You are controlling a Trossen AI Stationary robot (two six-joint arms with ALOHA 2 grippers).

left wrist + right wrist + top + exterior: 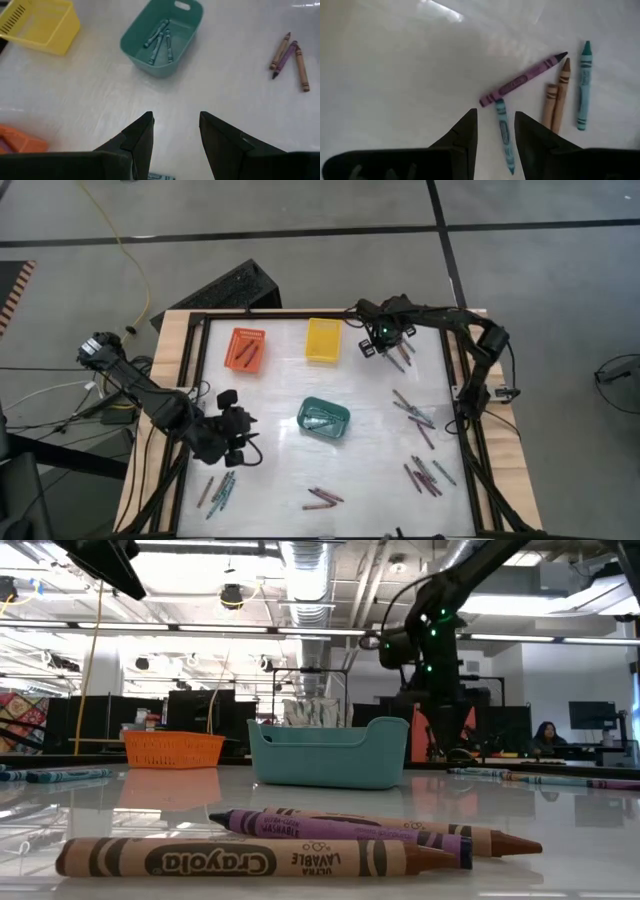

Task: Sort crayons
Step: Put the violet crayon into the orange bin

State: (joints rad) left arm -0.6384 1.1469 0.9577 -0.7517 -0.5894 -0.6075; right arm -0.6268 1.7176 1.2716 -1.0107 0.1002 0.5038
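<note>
At the table's near edge, seen from the low camera, three crayons (300,840) lie together: a brown one in front, a purple and another brown just behind. More crayons lie in a cluster at the near left (220,488) and scattered down the right side (425,470). The left gripper (243,442) hangs over the white table (280,390) just beyond the near-left cluster, fingers (137,140) parted with nothing between them. Past it sits the teal basket (324,419) with several teal crayons (159,40) inside. Farther back stand the orange basket (246,349), holding a few crayons, and the yellow basket (322,340). At the far right, the right gripper (385,340) hovers over a small group of crayons (555,95), fingers (465,135) apart and empty, a teal crayon (504,132) lying on the table just ahead of the gap.
</note>
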